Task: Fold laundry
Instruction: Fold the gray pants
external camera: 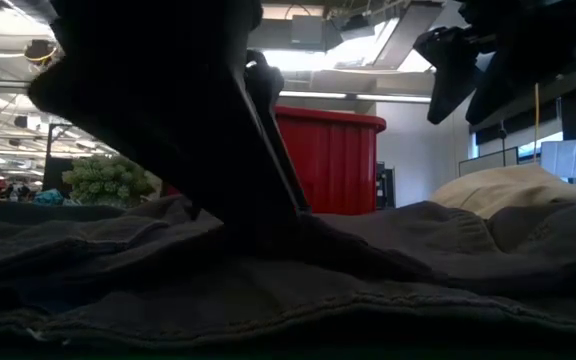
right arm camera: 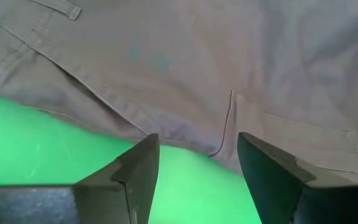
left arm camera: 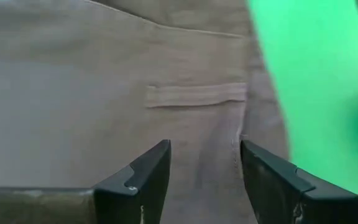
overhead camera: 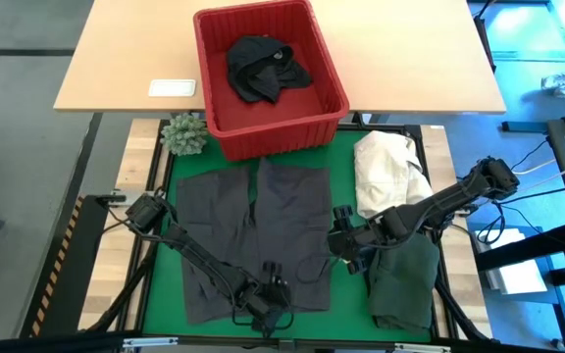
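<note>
Dark grey cloth shorts (overhead camera: 258,230): spread flat on green mat (overhead camera: 346,157), before red plastic basket (overhead camera: 332,83). Left gripper (overhead camera: 271,299): on the shorts' near edge, fingers apart, empty. Right gripper (overhead camera: 342,238): beside shorts, fingers apart, empty.

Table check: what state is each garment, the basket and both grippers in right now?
Dark grey shorts: spread flat on the green mat, unfolded.
Black garment: crumpled in the red basket.
Dark green garment: folded, on the mat's right side.
Cream-white cloth heap: bunched, beside the shorts.
Left gripper: open, over the shorts' near edge.
Right gripper: open, at the shorts' right edge.
</note>
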Controlling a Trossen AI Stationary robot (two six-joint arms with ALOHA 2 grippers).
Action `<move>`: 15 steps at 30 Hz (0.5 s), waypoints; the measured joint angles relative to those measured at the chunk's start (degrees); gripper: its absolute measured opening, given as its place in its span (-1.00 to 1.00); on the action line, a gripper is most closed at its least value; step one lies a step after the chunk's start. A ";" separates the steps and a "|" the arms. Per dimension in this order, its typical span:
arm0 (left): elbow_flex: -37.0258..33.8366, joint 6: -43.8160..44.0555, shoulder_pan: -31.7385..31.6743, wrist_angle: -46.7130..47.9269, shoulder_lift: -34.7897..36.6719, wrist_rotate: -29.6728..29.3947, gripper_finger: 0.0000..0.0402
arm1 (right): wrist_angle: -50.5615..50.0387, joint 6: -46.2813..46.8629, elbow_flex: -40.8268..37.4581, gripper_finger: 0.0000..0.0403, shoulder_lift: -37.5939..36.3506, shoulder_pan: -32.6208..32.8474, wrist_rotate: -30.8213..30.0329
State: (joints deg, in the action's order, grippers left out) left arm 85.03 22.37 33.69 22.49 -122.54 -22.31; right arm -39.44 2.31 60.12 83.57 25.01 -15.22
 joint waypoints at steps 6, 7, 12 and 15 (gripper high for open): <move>0.07 -1.79 -0.65 0.49 -0.50 -0.32 -0.10 | -0.26 -2.15 0.00 0.07 0.00 0.03 -0.09; 0.08 -2.09 -0.73 0.71 -0.76 0.05 -0.11 | -0.22 -3.30 0.00 0.07 0.00 0.03 -0.09; 0.00 -3.66 -0.71 1.33 -1.26 0.34 -0.32 | -0.28 -13.43 0.07 0.07 0.88 0.09 1.70; 0.00 -3.65 -0.70 1.33 -1.31 0.36 -0.55 | 0.28 -19.22 0.07 0.07 2.41 0.09 1.41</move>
State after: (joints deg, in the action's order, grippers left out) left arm 85.03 18.72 32.99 23.82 -123.85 -21.96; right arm -39.16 -16.92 60.18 85.98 25.10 -13.81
